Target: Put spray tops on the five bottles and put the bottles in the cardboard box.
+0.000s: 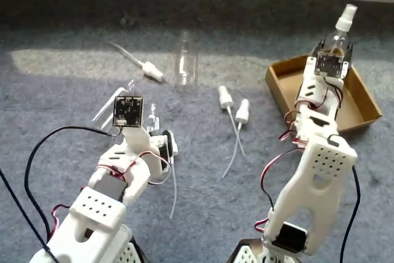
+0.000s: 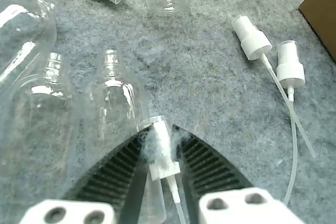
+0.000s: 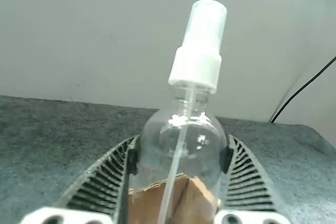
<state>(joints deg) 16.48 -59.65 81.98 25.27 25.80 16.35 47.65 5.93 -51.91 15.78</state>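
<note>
The right gripper [image 3: 178, 169] has its jaws spread only as wide as the clear bottle [image 3: 178, 145] they clamp by its belly. That bottle is already fitted with a white spray top [image 3: 198, 45], the dip tube running down inside. It is held at the far corner of the cardboard box [image 1: 356, 100]; whether its base touches the box floor I cannot tell.

Over on the other side, the left gripper [image 2: 160, 153] is low over the grey felt cover [image 2: 210, 93], its jaws nearly closed, pinching a second spray top [image 2: 159, 142] above its collar, the thin tube trailing back underneath. Just beyond its fingertips lie three bare bottles [image 2: 113, 98] side by side, necks pointing away from the gripper.

Between the two arms are two loose spray tops [image 1: 225, 97], close together, their tubes crossing. Farther back are another bare bottle [image 1: 184, 60] and, beside it, a fifth spray top [image 1: 151, 71] lying flat.
</note>
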